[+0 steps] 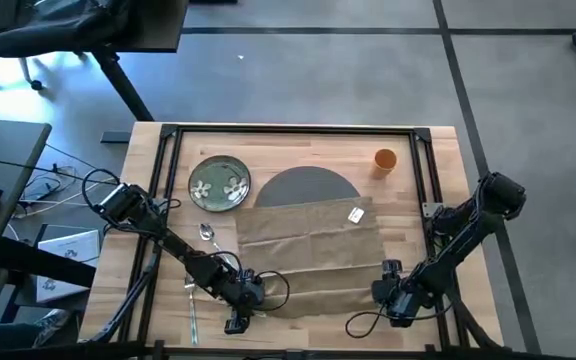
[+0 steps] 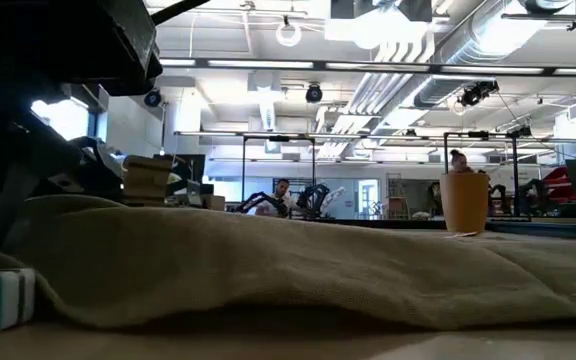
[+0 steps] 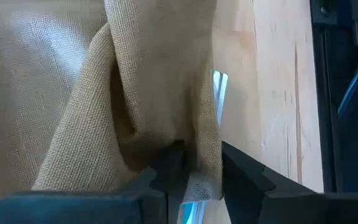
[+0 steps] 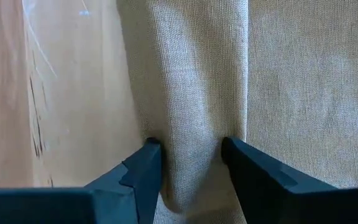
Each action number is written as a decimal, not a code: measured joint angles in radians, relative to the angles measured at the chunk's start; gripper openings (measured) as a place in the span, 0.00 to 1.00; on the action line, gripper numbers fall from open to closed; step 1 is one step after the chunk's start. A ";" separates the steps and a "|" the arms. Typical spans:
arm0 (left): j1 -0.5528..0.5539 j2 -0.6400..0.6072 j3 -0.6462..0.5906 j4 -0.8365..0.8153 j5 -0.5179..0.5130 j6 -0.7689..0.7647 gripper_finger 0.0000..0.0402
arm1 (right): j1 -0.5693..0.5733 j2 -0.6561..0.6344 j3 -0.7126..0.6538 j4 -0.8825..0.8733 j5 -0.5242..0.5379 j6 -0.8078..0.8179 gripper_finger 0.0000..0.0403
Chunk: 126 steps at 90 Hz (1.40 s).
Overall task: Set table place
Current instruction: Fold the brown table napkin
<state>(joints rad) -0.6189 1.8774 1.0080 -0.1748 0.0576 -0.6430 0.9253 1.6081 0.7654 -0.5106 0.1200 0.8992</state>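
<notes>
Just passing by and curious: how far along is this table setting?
Early. Done: nothing is in final position yet. In hand: both the left gripper and right gripper pinch the beige cloth, which covers part of the grey mat. Left: the plate, cutlery and orange cup sit scattered.

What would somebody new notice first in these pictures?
A big beige woven cloth sprawls over the middle of the light wooden table, half covering a round grey mat. The left end effector and right end effector each pinch its near edge. A small orange cup stands at the far right.
</notes>
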 joint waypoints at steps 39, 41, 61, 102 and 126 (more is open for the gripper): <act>0.004 0.001 0.014 -0.020 0.023 0.024 0.29 | 0.000 0.000 0.000 0.002 0.000 -0.033 0.39; 0.005 0.001 0.014 -0.020 0.023 0.025 0.28 | 0.000 0.000 0.000 0.002 0.000 -0.035 0.39; 0.016 -0.006 0.015 -0.035 0.031 0.027 0.23 | 0.000 0.000 0.000 0.001 0.000 -0.043 0.39; 0.026 -0.045 0.013 -0.093 0.019 0.028 0.01 | 0.000 0.000 0.000 -0.004 0.000 -0.071 0.39; 0.026 -0.046 0.013 -0.092 0.019 0.027 0.00 | 0.004 -0.010 -0.001 0.006 -0.086 -0.062 0.39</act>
<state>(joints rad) -0.5930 1.8317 1.0206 -0.2665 0.0769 -0.6156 0.9297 1.5980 0.7647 -0.5048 0.0340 0.8374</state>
